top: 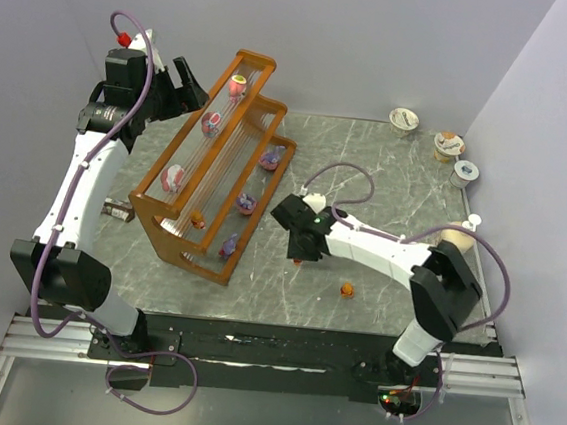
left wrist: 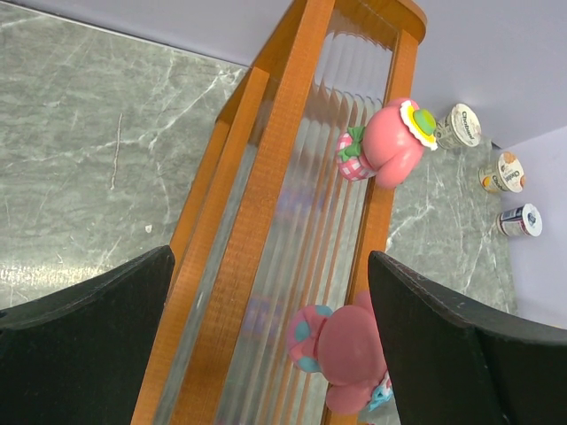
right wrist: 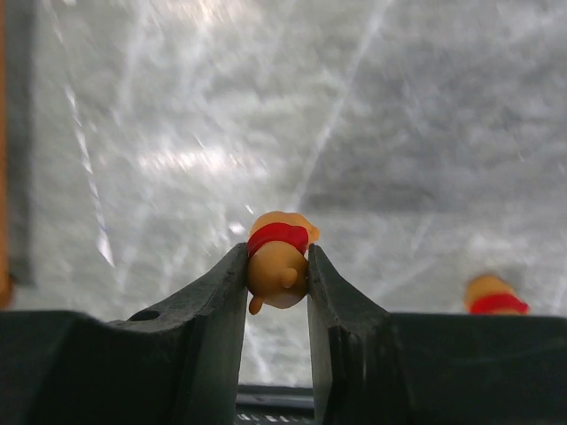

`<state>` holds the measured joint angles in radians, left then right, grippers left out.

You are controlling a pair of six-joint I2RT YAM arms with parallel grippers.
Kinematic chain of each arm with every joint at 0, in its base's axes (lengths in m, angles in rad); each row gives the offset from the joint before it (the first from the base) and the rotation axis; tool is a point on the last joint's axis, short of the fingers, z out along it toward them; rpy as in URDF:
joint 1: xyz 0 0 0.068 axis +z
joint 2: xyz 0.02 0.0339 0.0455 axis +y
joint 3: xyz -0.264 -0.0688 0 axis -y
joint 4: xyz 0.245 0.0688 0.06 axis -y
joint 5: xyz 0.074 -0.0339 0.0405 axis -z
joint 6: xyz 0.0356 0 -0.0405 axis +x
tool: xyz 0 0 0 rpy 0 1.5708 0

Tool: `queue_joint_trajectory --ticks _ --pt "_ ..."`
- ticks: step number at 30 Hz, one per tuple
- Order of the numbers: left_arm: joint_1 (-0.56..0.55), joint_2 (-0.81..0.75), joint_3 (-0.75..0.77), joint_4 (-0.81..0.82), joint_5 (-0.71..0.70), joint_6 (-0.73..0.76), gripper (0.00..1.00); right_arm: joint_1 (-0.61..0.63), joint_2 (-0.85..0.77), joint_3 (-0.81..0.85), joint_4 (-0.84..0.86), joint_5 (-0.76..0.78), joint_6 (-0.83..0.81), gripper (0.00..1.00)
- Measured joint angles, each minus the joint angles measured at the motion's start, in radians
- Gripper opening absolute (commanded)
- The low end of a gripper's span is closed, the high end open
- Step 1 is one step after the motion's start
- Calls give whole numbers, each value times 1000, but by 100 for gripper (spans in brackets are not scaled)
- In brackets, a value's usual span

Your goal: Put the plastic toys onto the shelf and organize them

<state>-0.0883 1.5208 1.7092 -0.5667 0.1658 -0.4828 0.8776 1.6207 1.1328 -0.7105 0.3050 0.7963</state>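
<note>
Grey marbled tabletop (top: 396, 193), enclosed by pale lilac walls (top: 331, 36). The right claw (right wrist: 277, 266), low over bare table right of the orange-brown wooden stepped shelf (top: 172, 238), is clenched on a small orange plastic figure with a red band (right wrist: 278, 252). A second, similar figure (right wrist: 494, 295) lies free nearby. The left claw (left wrist: 266, 345) hangs spread wide above the shelf's top tier, where pink roundish figures (left wrist: 390, 146) sit. Purple ones (top: 247, 204) appear to occupy the lowest tier. Foil-lidded cups (top: 449, 145) stand at the far right corner.

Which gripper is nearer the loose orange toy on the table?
Right. The right gripper sits close beside the loose orange toy; the left gripper is far off by the shelf.
</note>
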Motion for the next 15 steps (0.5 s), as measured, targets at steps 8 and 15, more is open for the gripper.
queue_joint_trajectory --ticks 8,15 --pt "0 0 0 -2 -6 0 96 -34 127 74 -17 -1 3 7" --pt "0 0 0 -9 -8 4 96 -34 172 128 -32 -5 -1 19"
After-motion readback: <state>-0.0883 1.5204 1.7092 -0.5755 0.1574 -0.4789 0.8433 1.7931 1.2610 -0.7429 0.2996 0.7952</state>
